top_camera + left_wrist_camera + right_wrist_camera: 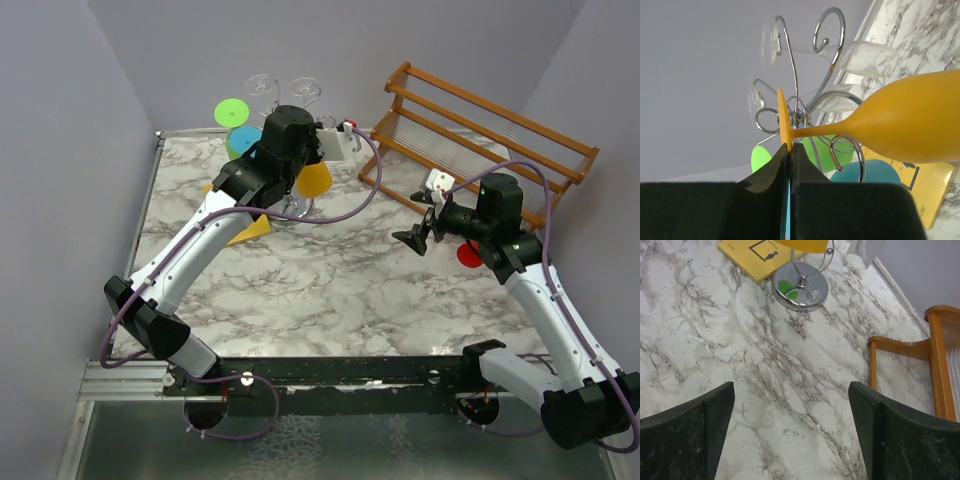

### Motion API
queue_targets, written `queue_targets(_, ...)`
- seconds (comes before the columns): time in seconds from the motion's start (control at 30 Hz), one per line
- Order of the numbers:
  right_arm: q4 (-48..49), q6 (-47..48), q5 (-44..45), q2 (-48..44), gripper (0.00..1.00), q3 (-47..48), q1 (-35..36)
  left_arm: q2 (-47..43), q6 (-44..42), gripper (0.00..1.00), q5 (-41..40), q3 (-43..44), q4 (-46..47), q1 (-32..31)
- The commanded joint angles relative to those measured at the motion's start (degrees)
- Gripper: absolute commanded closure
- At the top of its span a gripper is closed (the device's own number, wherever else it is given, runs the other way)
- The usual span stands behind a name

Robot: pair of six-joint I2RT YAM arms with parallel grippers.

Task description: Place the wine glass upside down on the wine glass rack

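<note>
Step in hand: hanging the glass, final approach to the rack

- left gripper (pixel 790 150): fingers pressed together on the rim of the foot (pixel 783 120) of the orange wine glass (pixel 910 125)
- glass is held in the air right beside the chrome wine glass rack (pixel 812 292), foot close to the hub of the scroll arms, stem not yet inside a scroll as far as I can judge
- clear glasses (pixel 865 55) already occupy some arms
- right gripper (pixel 790 390): spread wide, holding nothing, over the marble table (pixel 740 360), well apart from the rack

Next move, my judgement: thread the stem through a free scroll's gap, settle the foot on the wire, then release
</note>
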State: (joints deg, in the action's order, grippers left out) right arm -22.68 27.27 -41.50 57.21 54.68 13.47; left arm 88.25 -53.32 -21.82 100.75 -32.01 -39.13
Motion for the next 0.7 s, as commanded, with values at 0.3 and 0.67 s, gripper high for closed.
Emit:
queue_targets(0.3,1.2,-0.3,-0.6,0.3,0.05,-0.5,-0.2,-2.9,-1.2,1.00,-4.1,-3.2,-1.0,-0.4)
queue_targets(0.67,1.2,-0.1,-0.3,0.8,0.04,-0.4,-0.2,-4.5,-1.0,1.00,-4.1,-2.8,-4.2,-0.4)
